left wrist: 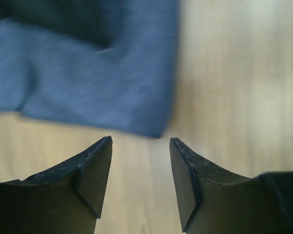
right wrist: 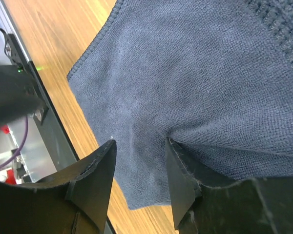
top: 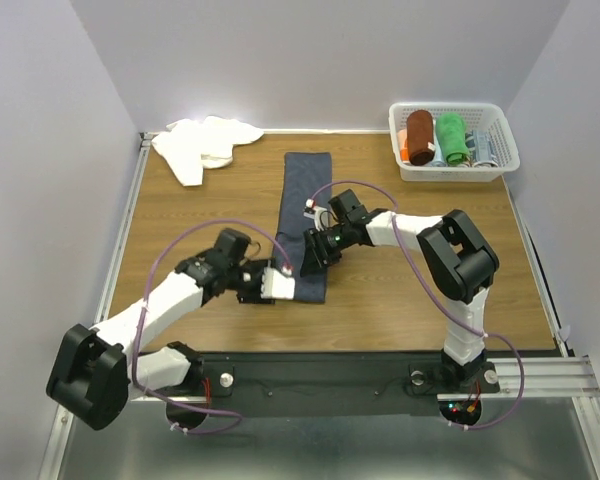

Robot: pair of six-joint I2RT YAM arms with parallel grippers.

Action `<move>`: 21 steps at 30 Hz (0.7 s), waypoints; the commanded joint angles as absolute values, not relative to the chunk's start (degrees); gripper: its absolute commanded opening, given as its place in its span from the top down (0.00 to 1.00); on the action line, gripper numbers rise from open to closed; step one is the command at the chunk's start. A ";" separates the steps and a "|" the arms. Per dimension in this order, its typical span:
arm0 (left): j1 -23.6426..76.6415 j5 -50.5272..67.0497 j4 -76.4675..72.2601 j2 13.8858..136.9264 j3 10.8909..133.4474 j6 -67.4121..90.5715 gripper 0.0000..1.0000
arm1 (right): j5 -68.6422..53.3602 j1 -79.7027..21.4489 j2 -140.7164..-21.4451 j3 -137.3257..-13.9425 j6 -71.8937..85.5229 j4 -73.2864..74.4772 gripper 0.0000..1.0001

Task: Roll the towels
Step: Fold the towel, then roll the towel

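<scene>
The dark slate blue-grey towel (top: 305,190) lies as a long narrow strip down the middle of the wooden table. The white towel (top: 205,145) lies crumpled at the back left. My left gripper (top: 288,284) is open at the strip's near end; in the left wrist view (left wrist: 140,140) the towel's corner (left wrist: 102,78) lies just ahead of the empty fingers. My right gripper (top: 311,257) is open low over the strip's near part. In the right wrist view (right wrist: 139,141) the towel (right wrist: 185,73) puckers at one fingertip (right wrist: 178,156).
A white basket (top: 455,170) at the back right holds a rust-brown rolled towel (top: 418,135), a bright green one (top: 450,138) and other rolls. The black front rail (right wrist: 39,112) runs along the table's near edge. Purple cables loop over both arms.
</scene>
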State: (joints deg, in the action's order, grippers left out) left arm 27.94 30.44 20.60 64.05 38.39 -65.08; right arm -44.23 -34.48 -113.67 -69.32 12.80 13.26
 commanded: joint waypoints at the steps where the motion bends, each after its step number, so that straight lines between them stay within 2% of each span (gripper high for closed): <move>1: 35.32 25.67 14.69 59.15 32.63 -72.07 0.39 | -43.33 -34.63 -112.76 -66.63 8.97 14.68 0.50; 5: 39.37 23.29 7.40 59.94 29.27 -70.22 0.38 | -43.42 -34.63 -112.68 -66.01 7.39 15.99 0.51; 15: 43.94 22.24 4.31 62.93 24.88 -73.65 0.51 | -43.68 -34.63 -113.03 -65.92 5.45 17.93 0.55; 21: 44.56 21.53 2.03 65.74 23.55 -74.09 0.52 | -44.03 -34.54 -113.38 -65.74 4.49 18.81 0.57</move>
State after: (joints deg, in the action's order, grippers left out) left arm 43.99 21.93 5.10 64.49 24.40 -73.06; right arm -45.63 -34.48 -113.14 -67.72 7.07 14.44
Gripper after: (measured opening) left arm 0.487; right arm 0.433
